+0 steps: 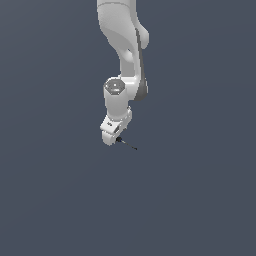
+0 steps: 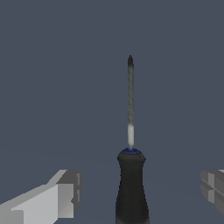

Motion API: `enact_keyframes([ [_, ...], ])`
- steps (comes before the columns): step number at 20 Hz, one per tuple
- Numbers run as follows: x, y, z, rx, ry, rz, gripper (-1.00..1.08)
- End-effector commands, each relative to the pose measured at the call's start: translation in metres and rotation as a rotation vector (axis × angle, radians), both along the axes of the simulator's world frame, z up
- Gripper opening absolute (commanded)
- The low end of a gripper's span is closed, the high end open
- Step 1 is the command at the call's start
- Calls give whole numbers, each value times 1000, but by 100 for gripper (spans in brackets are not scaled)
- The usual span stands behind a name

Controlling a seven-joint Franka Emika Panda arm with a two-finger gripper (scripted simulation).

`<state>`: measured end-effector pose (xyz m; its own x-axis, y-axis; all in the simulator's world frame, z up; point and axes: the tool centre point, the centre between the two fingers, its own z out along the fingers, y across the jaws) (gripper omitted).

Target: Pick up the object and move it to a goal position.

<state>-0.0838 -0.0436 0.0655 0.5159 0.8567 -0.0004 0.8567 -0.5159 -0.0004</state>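
Your end effector (image 2: pixel 140 192) is wide open and holding nothing. In the wrist view its two pale fingers (image 2: pixel 59 194) sit at opposite edges of the frame, well apart.

Between them lies the object (image 2: pixel 130 175). Up close it reads as a small screwdriver, with a thick black handle and a thin grey shaft ending in a dark tip. The handle sits in the gap between the fingers, touching neither. The shaft runs straight away from the end effector, so the long axis lies across the line along which the fingers would close.

In the exterior view, the white arm (image 1: pixel 122 60) reaches down from above, and the end effector (image 1: pixel 113 131) is low over the plain grey surface (image 1: pixel 60 200). The object (image 1: pixel 126 143) shows as a tiny black sliver just beside the fingertips, pointing toward the exterior view's right. No goal marker is visible.
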Motion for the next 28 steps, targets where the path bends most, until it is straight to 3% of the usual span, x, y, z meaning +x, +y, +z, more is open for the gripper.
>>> enact_keyframes([
  [1, 0, 0, -1, 0, 0, 0, 100],
  [18, -1, 0, -50, 0, 0, 5, 100],
  [19, -1, 0, -50, 0, 0, 5, -100],
  [28, -1, 0, -50, 0, 0, 5, -100],
])
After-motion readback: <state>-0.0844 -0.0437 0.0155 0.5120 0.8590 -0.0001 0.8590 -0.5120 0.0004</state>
